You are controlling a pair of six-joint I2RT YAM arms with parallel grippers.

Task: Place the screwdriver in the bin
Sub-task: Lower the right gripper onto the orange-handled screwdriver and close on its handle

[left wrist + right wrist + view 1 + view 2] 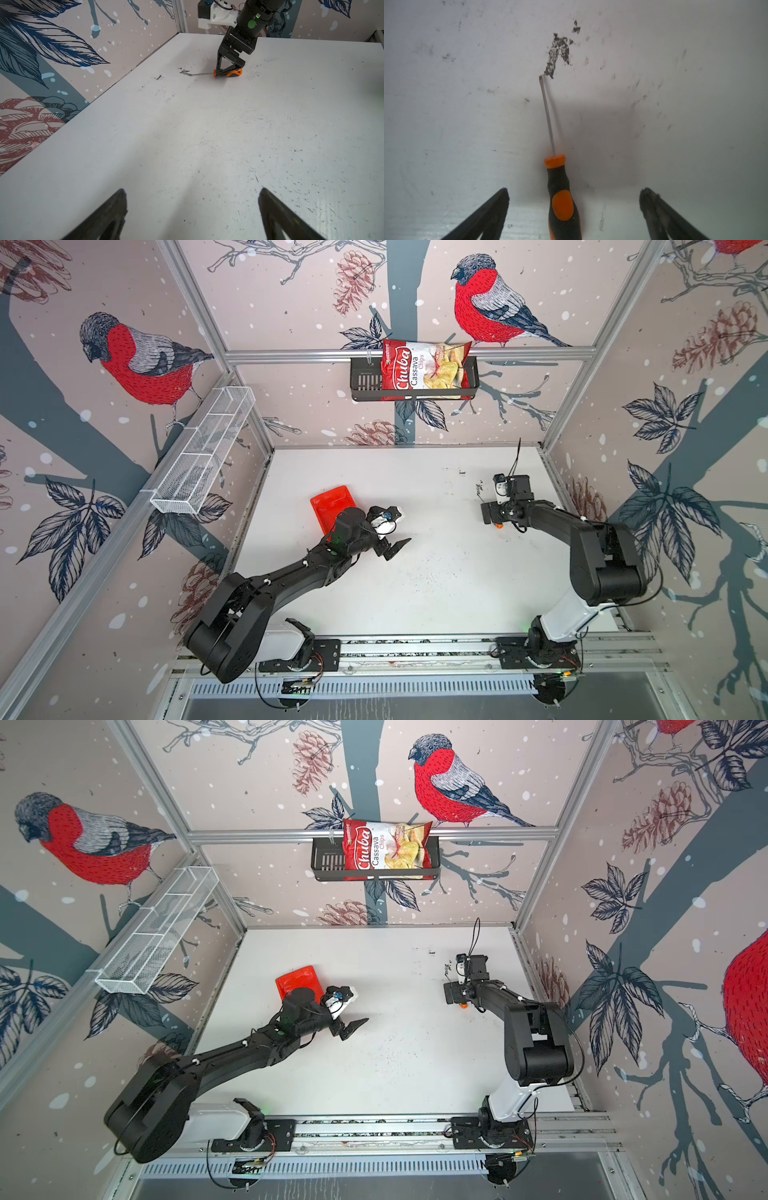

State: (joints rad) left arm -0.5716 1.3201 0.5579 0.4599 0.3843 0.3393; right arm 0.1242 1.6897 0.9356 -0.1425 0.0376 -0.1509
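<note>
Right tool (574, 193), wide apart, astride screwdriver (562, 205)

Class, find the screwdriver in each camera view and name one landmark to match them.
Top view: screwdriver, orange end under the right gripper.
Top view: screwdriver, same spot.
Left wrist: screwdriver, distant, at that gripper.
Right wrist: screwdriver, between its open jaws.
Landmark: black scuff mark at the shaft tip.

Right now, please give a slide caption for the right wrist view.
Open right tool straddles the screwdriver lying on the white table.
</note>
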